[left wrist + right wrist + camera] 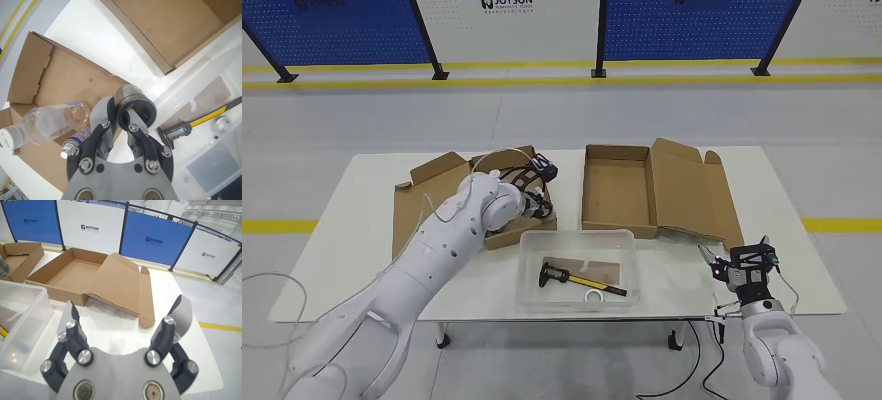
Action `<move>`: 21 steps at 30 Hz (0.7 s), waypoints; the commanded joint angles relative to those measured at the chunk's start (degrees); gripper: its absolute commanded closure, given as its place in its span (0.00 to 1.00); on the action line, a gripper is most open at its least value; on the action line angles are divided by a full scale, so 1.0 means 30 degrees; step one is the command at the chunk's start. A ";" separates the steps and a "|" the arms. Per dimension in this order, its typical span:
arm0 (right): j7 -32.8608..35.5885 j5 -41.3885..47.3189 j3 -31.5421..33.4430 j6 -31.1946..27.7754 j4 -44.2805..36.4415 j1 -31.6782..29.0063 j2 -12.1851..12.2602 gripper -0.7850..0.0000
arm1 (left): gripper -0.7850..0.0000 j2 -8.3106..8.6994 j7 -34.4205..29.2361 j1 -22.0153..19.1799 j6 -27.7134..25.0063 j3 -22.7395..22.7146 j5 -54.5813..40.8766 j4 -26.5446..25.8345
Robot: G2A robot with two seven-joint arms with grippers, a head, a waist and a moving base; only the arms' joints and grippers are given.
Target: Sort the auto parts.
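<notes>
Bearing clear bin (577,234) — white table (767,190), blue panels (342,30).

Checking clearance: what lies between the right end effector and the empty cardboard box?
Just bare table between the right end effector and the empty cardboard box, per the right wrist view.

1. The left claw (121,111) clamps a metal bearing (135,106), one finger (132,115) inside its bore and the other against its outer wall.
2. Beside it, an open cardboard box (71,75) holds a clear bottle (47,121) and a spray can (75,140), both lying down.
3. A clear bin (198,75) holds a caliper (177,131) and a small metal ring (223,124).
4. A second box (170,28) sits farther off on the white tabletop (90,34).
</notes>
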 commanded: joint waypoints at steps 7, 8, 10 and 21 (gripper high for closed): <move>0.0000 0.0000 0.0000 0.0000 0.0000 0.0000 0.0000 0.00 | 1.00 -0.0821 0.0319 -0.0730 -0.0463 0.0651 0.0030 0.2109; 0.0000 0.0000 0.0000 0.0000 0.0000 0.0000 0.0000 0.00 | 1.00 -0.0909 0.0357 -0.0800 -0.0471 0.0701 0.0040 0.2238; 0.0000 0.0000 0.0000 0.0000 0.0000 0.0000 0.0000 0.00 | 1.00 -0.1059 0.0643 -0.1006 -0.0367 0.0718 0.0144 0.2411; 0.0000 0.0000 0.0000 0.0000 0.0000 0.0000 0.0000 0.00 | 1.00 -0.1475 0.0911 -0.1583 -0.0478 0.0451 0.0359 0.3407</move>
